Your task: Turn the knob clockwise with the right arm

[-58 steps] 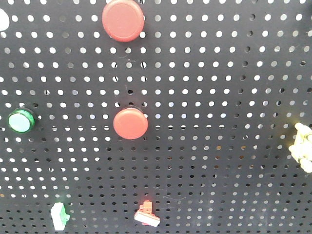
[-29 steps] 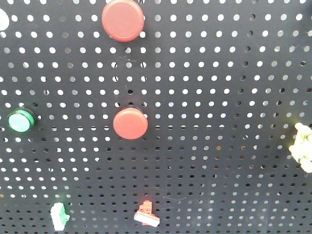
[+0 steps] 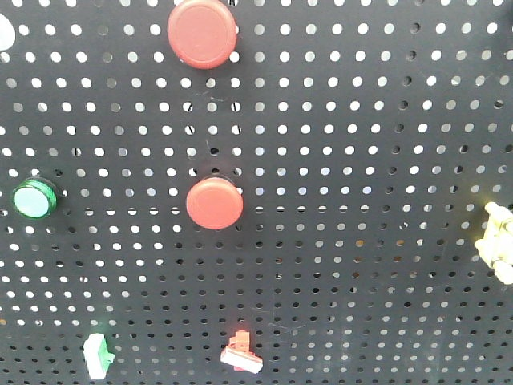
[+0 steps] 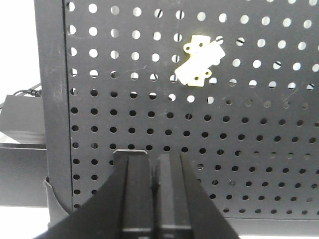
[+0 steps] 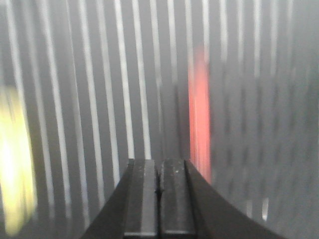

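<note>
A black pegboard (image 3: 361,120) carries two round red caps, one at the top (image 3: 202,32) and one in the middle (image 3: 214,203). A green round button (image 3: 34,199) is at the left and a pale yellow fitting (image 3: 498,241) at the right edge. I cannot tell which of these is the knob. Neither gripper shows in the front view. My right gripper (image 5: 159,162) is shut and empty. Its view is streaked by motion, with a red smear (image 5: 200,114) up right and a yellow smear (image 5: 15,159) at the left. My left gripper (image 4: 153,157) is shut and empty, close to the board.
A small green clip (image 3: 98,355) and a small red clip (image 3: 242,353) sit low on the board. In the left wrist view a pale yellow bracket (image 4: 198,67) is fixed above the gripper, and the board's left edge (image 4: 50,99) and a dark box (image 4: 22,119) show.
The front view shows no change. The blur in the right wrist view shows that camera moving fast.
</note>
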Controlling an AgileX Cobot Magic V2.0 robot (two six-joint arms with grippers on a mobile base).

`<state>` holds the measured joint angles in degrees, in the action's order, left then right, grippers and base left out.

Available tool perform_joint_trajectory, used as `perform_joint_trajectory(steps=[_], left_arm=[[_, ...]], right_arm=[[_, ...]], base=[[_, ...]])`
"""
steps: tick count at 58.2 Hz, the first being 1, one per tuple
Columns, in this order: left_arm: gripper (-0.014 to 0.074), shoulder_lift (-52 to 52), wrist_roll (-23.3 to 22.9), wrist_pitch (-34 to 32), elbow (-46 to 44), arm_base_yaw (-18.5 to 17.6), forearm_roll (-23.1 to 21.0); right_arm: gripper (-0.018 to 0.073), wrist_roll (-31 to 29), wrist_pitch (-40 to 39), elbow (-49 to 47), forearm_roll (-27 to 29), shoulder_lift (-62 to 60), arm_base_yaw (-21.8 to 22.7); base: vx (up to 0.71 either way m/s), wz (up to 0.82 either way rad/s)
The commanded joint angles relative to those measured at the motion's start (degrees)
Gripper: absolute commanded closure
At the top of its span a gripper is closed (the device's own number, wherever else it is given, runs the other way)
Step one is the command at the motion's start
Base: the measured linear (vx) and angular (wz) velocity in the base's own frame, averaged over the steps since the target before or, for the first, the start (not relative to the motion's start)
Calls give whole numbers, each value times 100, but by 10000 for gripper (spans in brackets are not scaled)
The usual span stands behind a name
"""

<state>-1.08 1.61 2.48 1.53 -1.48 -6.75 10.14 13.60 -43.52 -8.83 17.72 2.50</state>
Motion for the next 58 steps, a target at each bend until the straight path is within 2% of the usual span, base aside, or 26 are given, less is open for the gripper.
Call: perform_joint_trajectory(steps=[1,8,13,19,26,33,40,50,58], left_arm=[[603,1,-26,-471,75,11,-44],[603,1,-26,-471,75,11,-44],[603,1,-26,-471,75,11,-44],[603,1,-26,-471,75,11,-44],[603,1,-26,-471,75,11,-44],[603,1,-26,-471,75,11,-44],[603,1,-26,-471,75,11,-44],[603,1,-26,-471,75,11,-44],[603,1,-26,-471,75,11,-44]], right_arm=[[568,-289,219,-1410,-25,844,25],[568,-352,709,-2677,-9,1565,-279],[568,-348,880,-3245,111,1902,-389],[568,-329,1011,-3463,474,2035,-466],[568,-506,1122,-3433,621,2054,-995],[568,-1613,1558,-3433,338,2090,-1775],[568,-2992,2011,-3433,116,2100,-2206],[568,-4243,2233,-3439,90,2282,-2229],[568,-4651,2220,-3590,153,2580,-2241]], base=[[0,0],[0,0],[0,0],[0,0],[0,0],[0,0],[0,0],[0,0],[0,0]])
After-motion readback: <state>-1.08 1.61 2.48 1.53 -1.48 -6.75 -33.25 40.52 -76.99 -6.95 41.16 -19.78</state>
